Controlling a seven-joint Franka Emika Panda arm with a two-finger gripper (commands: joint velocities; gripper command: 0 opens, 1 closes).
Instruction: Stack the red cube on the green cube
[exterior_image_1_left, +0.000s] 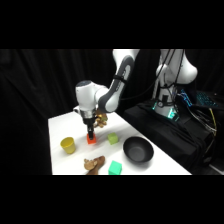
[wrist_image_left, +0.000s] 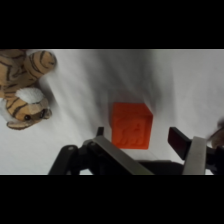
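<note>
The gripper (wrist_image_left: 141, 136) hangs open above the red cube (wrist_image_left: 131, 125) (not yet pinched); next, lower and close, then carry to the green cube (exterior_image_1_left: 115, 168).

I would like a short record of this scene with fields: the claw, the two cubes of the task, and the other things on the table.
claw: open, fingers still above the red cube, low over the table
red cube: on the table, not lifted
green cube: near the front edge, nothing on it
other things: yellow cup, black bowl, lime cube, tiger toy
</note>
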